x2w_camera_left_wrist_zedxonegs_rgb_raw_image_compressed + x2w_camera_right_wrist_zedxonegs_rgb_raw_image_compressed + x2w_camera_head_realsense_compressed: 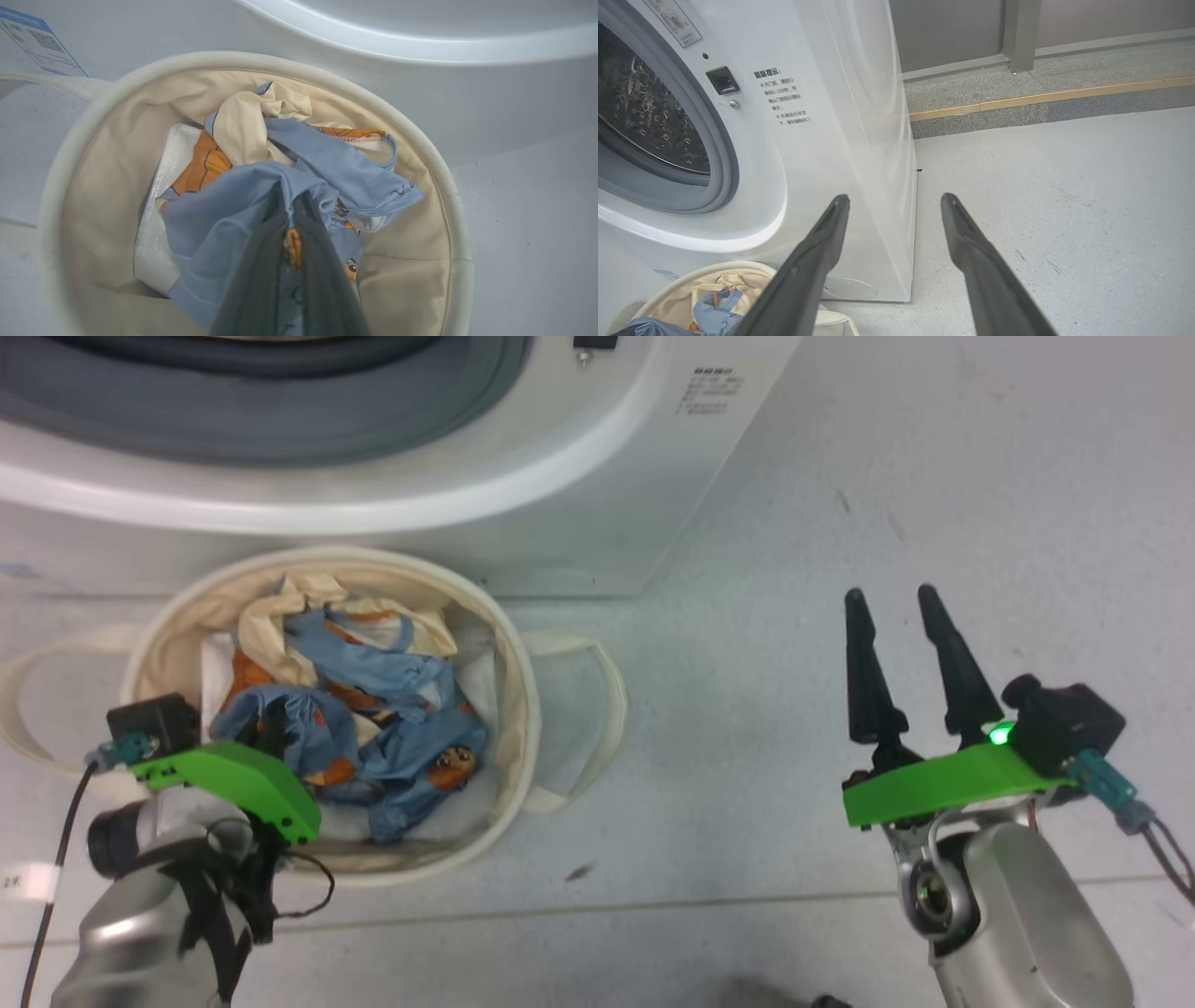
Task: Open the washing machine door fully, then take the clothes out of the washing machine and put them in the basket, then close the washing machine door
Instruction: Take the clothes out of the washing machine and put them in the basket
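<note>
We judged the clothes (pixel 327 158) to be light, limp and quick to slip: thin blue fabric with orange bears and cream parts, which sags and trails wherever it is lifted. A bunched fold seemed to us the best place to take hold, since a single flat layer would slide out from between narrow fingers. They lay heaped inside the basket (pixel 523 653), a soft cream tub standing on the floor (pixel 840 476) just in front of the washing machine (pixel 579 476), below its round opening.

The left pincer (pixel 290 192) reached down into the basket with its two dark fingers drawn together, and a fold of the blue cloth was caught between them near the tips and draped round them. The right pincer (pixel 891 595) hung over bare floor, well apart from the basket, its fingers spread wide with nothing between them and touching nothing. From its wrist we saw the perforated drum (pixel 644 116) through the grey gasket, and no cloth in the part that showed.
</note>
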Tool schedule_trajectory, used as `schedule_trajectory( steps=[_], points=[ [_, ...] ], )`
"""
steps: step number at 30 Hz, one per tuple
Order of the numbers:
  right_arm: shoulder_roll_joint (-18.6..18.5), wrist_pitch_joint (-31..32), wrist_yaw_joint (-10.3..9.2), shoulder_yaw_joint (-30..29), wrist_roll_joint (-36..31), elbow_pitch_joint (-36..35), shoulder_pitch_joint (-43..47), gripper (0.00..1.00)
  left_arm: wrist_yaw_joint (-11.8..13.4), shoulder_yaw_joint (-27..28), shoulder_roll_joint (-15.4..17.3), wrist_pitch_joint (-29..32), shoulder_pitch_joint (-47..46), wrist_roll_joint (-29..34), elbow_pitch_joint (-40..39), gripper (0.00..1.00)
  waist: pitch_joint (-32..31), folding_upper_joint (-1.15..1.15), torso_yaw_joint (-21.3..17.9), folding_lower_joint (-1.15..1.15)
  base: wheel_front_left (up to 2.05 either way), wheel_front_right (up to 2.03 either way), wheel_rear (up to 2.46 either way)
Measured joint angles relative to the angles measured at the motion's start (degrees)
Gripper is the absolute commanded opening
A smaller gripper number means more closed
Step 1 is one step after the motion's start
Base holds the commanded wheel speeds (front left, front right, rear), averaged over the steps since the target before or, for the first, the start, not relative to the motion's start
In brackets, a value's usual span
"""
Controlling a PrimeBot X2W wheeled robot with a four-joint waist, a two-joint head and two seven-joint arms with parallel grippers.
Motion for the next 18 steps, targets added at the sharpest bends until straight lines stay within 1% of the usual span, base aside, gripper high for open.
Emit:
schedule_trajectory(
  steps=[4, 8, 9, 10, 11, 12, 13, 18],
  points=[
    [0.02, 0.0, 0.0, -0.54, -0.4, -0.71, -0.99, 1.0, 0.0, -0.8, -0.08, 0.75, -1.47, -1.25, 0.8, 0.0, 2.98, 0.0, -0.09, 0.0, 0.0, 0.0, 0.0],
    [0.08, 0.0, 0.0, -0.52, -0.2, -0.79, -1.64, 1.0, 0.0, -1.66, 0.09, 1.07, -1.46, -2.07, 1.83, 0.0, 3.87, 0.0, -0.36, 0.0, 0.0, 0.0, 0.0],
    [0.08, 0.0, 0.0, -0.51, -0.12, -0.92, -1.7, 1.0, 0.0, -1.9, 0.11, 1.07, -1.46, -2.07, 1.9, 0.09, 3.81, 0.0, -0.41, 0.0, 0.0, 0.0, 0.0],
    [0.08, 0.0, 0.0, -0.48, -0.11, -0.93, -1.69, 1.0, 0.0, -2.15, 0.12, 1.05, -1.46, -2.1, 1.94, 0.24, 3.69, 0.0, -0.42, 0.0, 0.0, 0.0, 0.0],
    [0.08, 0.0, 0.0, -0.48, -0.1, -0.89, -1.69, 1.0, 0.0, -2.26, 0.07, 1.04, -1.46, -2.6, 1.96, 0.7, 3.53, 0.0, -0.38, 0.0, 0.0, 0.0, 0.0],
    [0.08, 0.0, 0.0, -0.42, 0.03, -0.89, -1.69, 1.0, 0.0, -2.4, 0.07, 1.01, -1.46, -3.02, 1.96, 0.93, 3.37, 0.0, -0.34, 0.0, 0.0, 0.0, 0.0],
    [0.08, 0.0, 0.0, -0.24, 0.3, -0.82, -1.69, 1.0, 0.0, -2.52, 0.1, 0.97, -1.44, -3.08, 1.98, 1.0, 3.18, 0.0, -0.31, 0.0, 0.0, 0.0, 0.0],
    [0.08, 0.0, 0.0, 0.55, 0.35, -0.23, -1.69, 1.0, 0.0, -2.49, 0.09, 0.49, -1.35, -4.61, 3.2, 1.0, 1.75, 0.0, -0.25, 0.0, 0.0, 0.0, 0.0]
  ],
)
